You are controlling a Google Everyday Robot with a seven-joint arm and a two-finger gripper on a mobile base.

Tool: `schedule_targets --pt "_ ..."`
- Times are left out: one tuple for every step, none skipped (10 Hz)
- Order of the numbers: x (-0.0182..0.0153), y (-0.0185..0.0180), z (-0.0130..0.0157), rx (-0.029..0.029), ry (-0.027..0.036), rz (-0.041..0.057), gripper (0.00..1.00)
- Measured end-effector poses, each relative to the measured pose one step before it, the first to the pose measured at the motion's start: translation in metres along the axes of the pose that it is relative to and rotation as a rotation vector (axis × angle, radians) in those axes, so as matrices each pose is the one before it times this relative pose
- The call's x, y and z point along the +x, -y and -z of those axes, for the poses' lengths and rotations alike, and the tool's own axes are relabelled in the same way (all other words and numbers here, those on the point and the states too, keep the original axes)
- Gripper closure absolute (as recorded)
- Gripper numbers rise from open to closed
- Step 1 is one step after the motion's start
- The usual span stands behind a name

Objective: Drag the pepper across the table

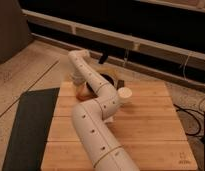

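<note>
The pepper (84, 93) shows as a small orange-red patch at the far left of the bamboo table (151, 125), partly hidden behind my arm. My white arm (98, 125) runs from the near edge up over the table, bends high at the back left, and drops down. My gripper (78, 83) is at the table's far left edge, right above and against the pepper. The arm hides the contact between them.
A white cup (125, 94) stands just right of my arm near the table's far middle. A dark object (115, 81) lies behind it at the far edge. A dark grey floor mat (31, 125) lies left of the table. Cables trail on the floor at the right.
</note>
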Motion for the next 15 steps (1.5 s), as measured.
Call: schedule_targets --pt "-0.0085 -0.00382 0.00943 0.01702 0.01876 0.02334 1.0" --pt "-0.00903 -0.00509 0.01114 0.02067 0.01501 0.03205 1.0" --pt "-0.00936 -0.00608 0.0077 0.01962 0.01048 0.03939 1.0" --pt "-0.00913 -0.0072 0.00463 0.01224 0.0083 0.03925 1.0" --pt "-0.01072 -0.01015 0.0022 0.00794 0.00626 0.04375 1.0" --pt "-0.01996 -0.01986 0.00305 0.0095 0.01002 0.07518 1.0" --pt "-0.01431 -0.01494 0.00004 0.00291 0.00252 0.05523 1.0" --pt "-0.01507 -0.01605 -0.00138 0.00054 -0.00011 0.05658 1.0" --pt "-0.01917 -0.02133 -0.00405 -0.00514 -0.0026 0.07142 1.0" --pt "-0.01066 -0.01222 -0.00359 -0.00822 -0.00168 0.03891 1.0" --pt "-0.00795 -0.0095 -0.00272 -0.01156 0.00163 0.02445 1.0" --pt "0.00098 0.00081 0.00011 -0.00003 -0.00006 -0.00157 0.98" --pt "0.00293 0.00246 0.00055 0.00028 -0.00034 -0.00454 0.89" --pt "-0.00061 -0.00058 -0.00004 -0.00017 -0.00005 0.00098 0.79" --pt "-0.00153 -0.00149 -0.00048 -0.00048 -0.0004 0.00257 0.65"
